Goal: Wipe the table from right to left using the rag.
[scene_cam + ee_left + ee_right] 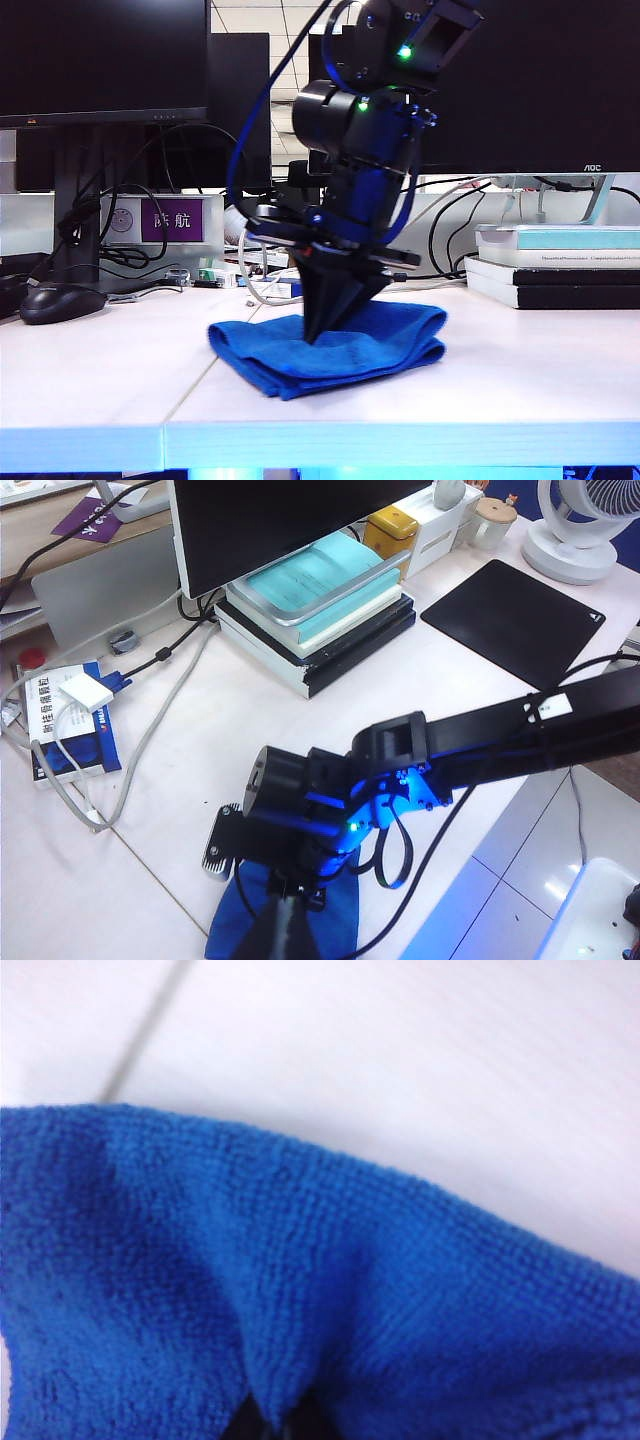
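The right gripper [322, 328] is closed, pinching a fold of the thick bright-blue terry rag [330, 348] against the pale white laminate worktop [520, 370] — near its front edge, just right of the thin seam [190, 388]. The left gripper is closed on nothing, well above the table.

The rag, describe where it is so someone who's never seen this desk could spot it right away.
On the white table in front of the dark monitors, look near the front edge, just right of the thin seam. There the right gripper, shut on the cloth, presses down into the rag. It is a thick, bright-blue folded terry cloth, unlike the small black mouse far to its left.
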You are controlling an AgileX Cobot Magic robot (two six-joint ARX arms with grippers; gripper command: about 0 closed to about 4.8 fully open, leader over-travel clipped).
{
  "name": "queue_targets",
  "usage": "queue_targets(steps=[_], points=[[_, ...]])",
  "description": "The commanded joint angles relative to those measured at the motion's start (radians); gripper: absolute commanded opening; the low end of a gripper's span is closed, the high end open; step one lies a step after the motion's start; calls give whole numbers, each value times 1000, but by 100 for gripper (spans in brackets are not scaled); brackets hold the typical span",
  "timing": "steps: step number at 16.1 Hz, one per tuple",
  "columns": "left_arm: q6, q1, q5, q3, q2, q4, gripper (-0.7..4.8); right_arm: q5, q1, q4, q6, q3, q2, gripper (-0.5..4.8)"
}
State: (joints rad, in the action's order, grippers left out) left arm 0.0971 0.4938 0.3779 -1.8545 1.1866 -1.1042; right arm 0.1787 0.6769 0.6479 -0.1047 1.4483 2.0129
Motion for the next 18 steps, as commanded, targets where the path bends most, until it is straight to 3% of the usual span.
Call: queue_targets(steps=[1,15,18], points=[[0,0,3,-2,-4,5,-5,17,34,14,-16,-8,41,-6],[0,0,3,-2,-4,-11,-5,4,134,94,-2,255,216,-6],[0,0,3,-2,-4,-18,-5,-17,163,151,24,375,275,-6]])
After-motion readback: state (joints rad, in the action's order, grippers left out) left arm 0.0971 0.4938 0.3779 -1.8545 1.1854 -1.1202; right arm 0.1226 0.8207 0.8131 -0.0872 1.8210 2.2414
